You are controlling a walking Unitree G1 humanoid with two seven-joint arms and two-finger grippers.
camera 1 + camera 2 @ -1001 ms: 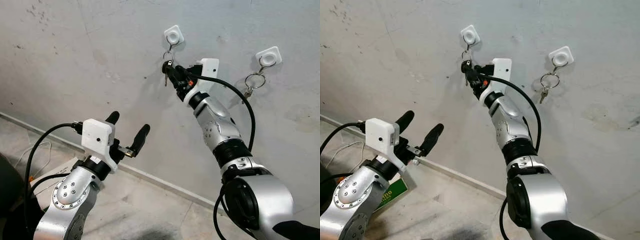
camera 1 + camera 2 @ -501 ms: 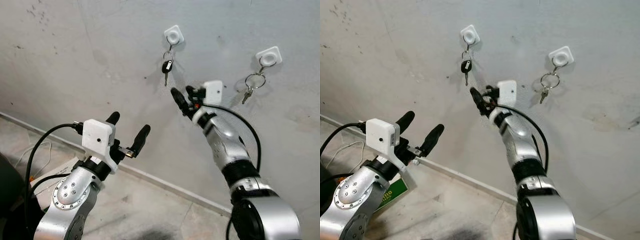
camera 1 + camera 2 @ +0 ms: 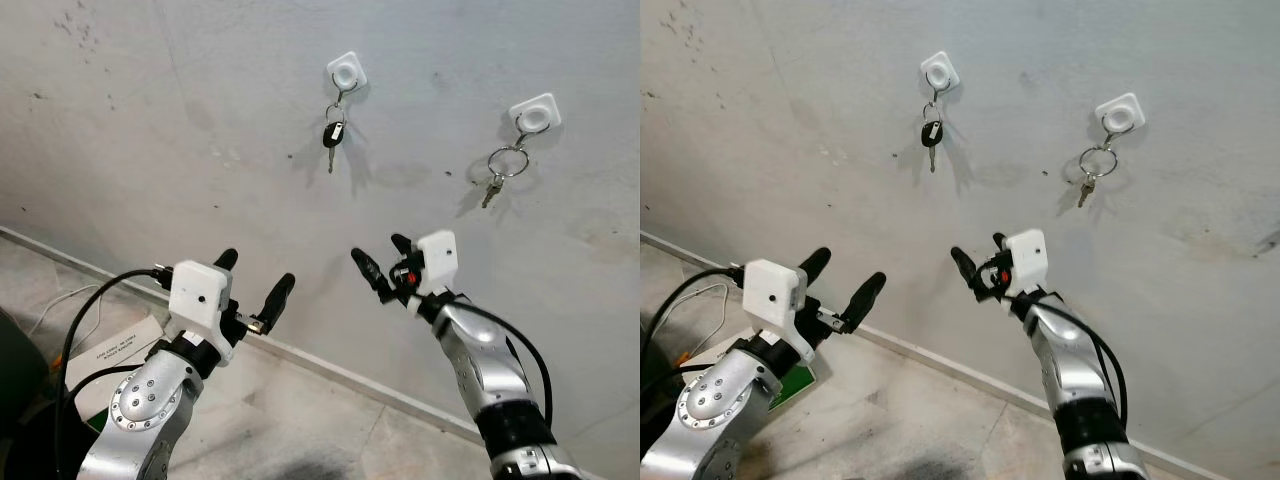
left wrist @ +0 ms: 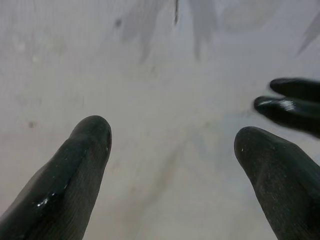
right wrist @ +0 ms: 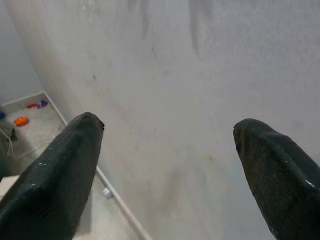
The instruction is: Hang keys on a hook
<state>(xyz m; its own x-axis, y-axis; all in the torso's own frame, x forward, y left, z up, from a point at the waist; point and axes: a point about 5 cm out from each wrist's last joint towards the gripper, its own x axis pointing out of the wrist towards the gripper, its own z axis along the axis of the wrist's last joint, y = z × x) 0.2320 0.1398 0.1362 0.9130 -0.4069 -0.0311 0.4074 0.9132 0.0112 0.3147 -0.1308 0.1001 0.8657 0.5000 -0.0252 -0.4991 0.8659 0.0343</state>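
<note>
A black-headed key (image 3: 331, 136) on a ring hangs from the left white wall hook (image 3: 346, 71). Silver keys (image 3: 496, 175) on a large ring hang from the right white hook (image 3: 534, 113). My right gripper (image 3: 380, 262) is open and empty, well below the black key and a little off the wall. Lower left, my left gripper (image 3: 253, 282) is open too, holding nothing and pointing at the wall. The left wrist view shows both its fingers (image 4: 75, 170) spread, with the right gripper's fingertips (image 4: 290, 106) at one side. In the right wrist view the pads (image 5: 55, 175) stand wide apart before bare wall.
A grey plaster wall (image 3: 150, 130) faces me, with a skirting strip (image 3: 330, 370) where it meets the tiled floor (image 3: 290, 430). A white and green box (image 3: 790, 385) and a cable (image 3: 60, 300) lie on the floor at the left.
My right gripper let go of the black key, which now hangs on the left hook, and dropped down away from it. The left arm lowered slightly.
</note>
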